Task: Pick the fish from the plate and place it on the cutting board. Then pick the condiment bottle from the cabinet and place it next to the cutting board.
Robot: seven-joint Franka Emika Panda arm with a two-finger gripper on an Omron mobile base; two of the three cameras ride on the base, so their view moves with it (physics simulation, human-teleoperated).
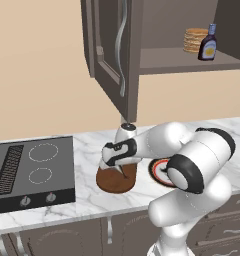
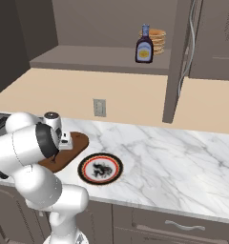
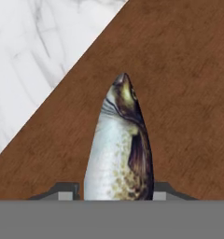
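Observation:
The silver-grey fish [image 3: 117, 149] lies lengthwise on the dark-brown cutting board [image 3: 179, 70], head pointing away from the hand. My gripper [image 3: 116, 192] straddles the middle of its body. The fingertips [image 3: 67, 193] stand just off its flanks, with a thin gap on the left, so the jaws are slightly open. From the left base view the gripper [image 1: 123, 172] is low over the board [image 1: 112, 182]. The plate [image 1: 155, 172] sits right of the board with just its dark motif. The condiment bottle [image 1: 208, 46] stands upright on the shelf of the open cabinet [image 1: 109, 45].
A stack of pancakes [image 1: 195, 40] sits beside the bottle on the shelf. The open cabinet door hangs out above the counter, over the board. A black cooktop [image 1: 32, 167] lies left of the board. Bare marble counter [image 2: 183, 157] stretches right of the plate [image 2: 84, 167].

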